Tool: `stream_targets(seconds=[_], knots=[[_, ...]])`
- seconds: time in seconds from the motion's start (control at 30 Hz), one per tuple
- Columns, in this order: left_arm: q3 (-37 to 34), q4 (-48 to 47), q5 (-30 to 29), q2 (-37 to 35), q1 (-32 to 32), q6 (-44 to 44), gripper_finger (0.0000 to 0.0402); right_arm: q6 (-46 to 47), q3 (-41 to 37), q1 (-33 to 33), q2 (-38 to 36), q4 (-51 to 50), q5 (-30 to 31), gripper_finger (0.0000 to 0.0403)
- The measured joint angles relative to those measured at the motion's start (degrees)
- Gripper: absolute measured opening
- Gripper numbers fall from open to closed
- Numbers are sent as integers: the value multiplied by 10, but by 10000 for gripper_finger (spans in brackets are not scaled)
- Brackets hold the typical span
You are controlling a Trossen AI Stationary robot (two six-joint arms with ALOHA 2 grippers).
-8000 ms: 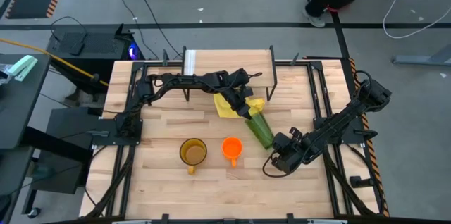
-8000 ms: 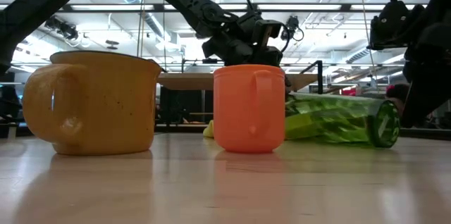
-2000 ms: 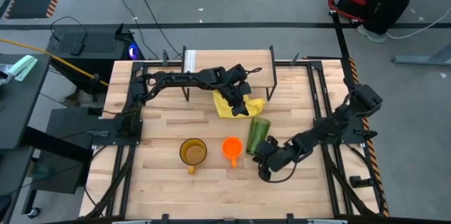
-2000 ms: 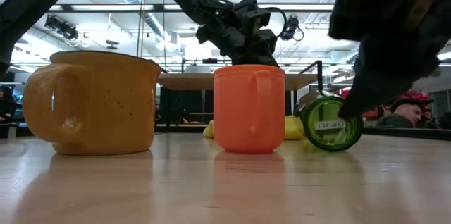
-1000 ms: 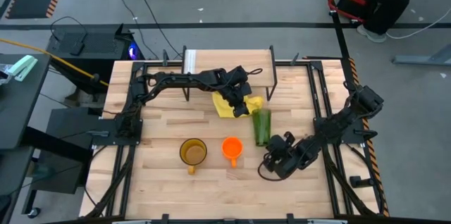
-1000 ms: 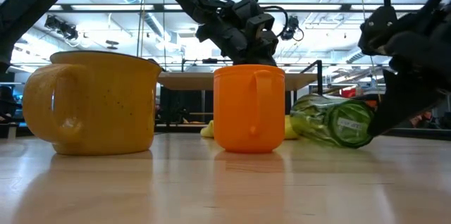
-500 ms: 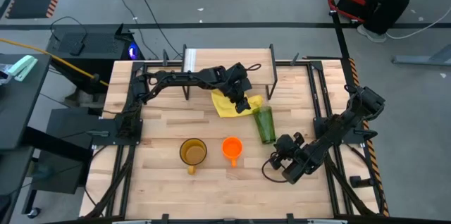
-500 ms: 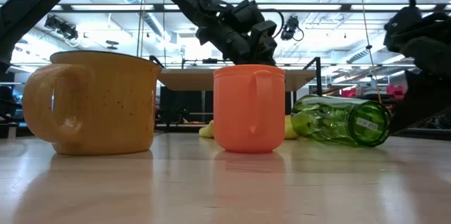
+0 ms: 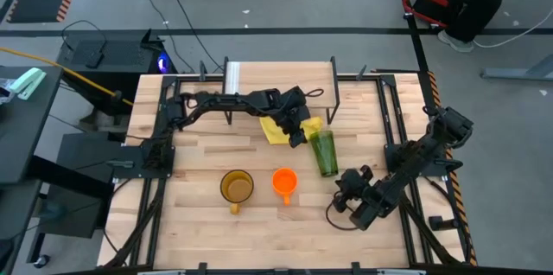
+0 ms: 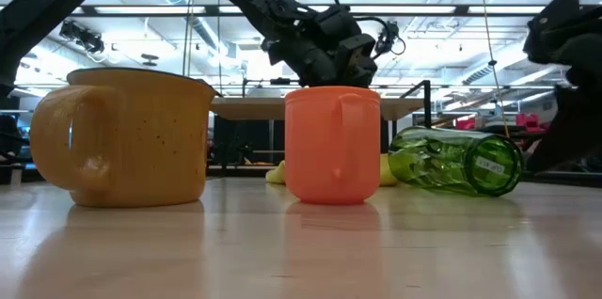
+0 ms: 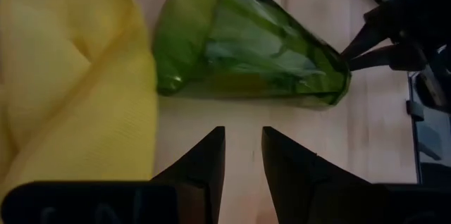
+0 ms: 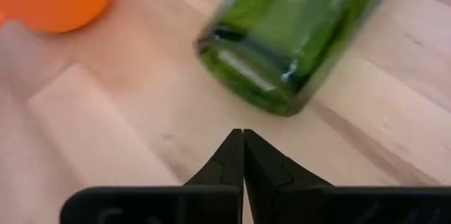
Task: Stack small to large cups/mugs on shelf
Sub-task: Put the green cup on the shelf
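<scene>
The green tumbler (image 9: 325,152) lies on its side on the table, its mouth against the yellow cloth (image 9: 281,128) and its base (image 12: 257,76) toward the near edge. The orange mug (image 9: 284,182) and the amber mug (image 9: 236,187) stand upright to its left. The shelf (image 9: 281,80) stands at the far edge. My left gripper (image 11: 243,146) hovers narrowly open over bare wood between the cloth (image 11: 63,90) and the tumbler's mouth end (image 11: 246,55). My right gripper (image 12: 243,136) is shut, a short way off the tumbler's base.
The shelf's thin black legs (image 9: 333,102) stand just behind the cloth and my left arm. Black frame rails (image 9: 393,137) run along the table's right side under my right arm. Bare slatted wood (image 9: 259,232) lies along the near edge in front of the mugs.
My right gripper has drawn back from the tumbler's base toward the table's near right corner. The tumbler has swung slightly on the table, its base end moving right while its mouth stayed at the cloth, and now lies still.
</scene>
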Motion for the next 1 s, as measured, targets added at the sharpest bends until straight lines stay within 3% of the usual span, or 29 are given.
stream_targets(seconds=[0.2,0.43,0.57,0.67,0.77,0.9,1.0], knots=[[0,-15,3,-1,-35,3,103,-52,56,28,0,-37,44,4],[0,-46,-16,-2,-84,18,100,-61,160,-22,0,-279,84,2],[0,-99,-131,-20,-112,49,91,-82,199,-75,-4,-363,83,3],[0,-154,-238,-37,-132,66,84,-139,210,-116,-35,-367,79,2],[0,-191,-309,-56,-148,70,80,-185,207,-164,-89,-360,57,2],[0,-208,-333,-79,-160,71,82,-244,207,-235,-170,-348,28,2],[0,-214,-334,-100,-161,73,83,-313,207,-293,-214,-314,-30,2]])
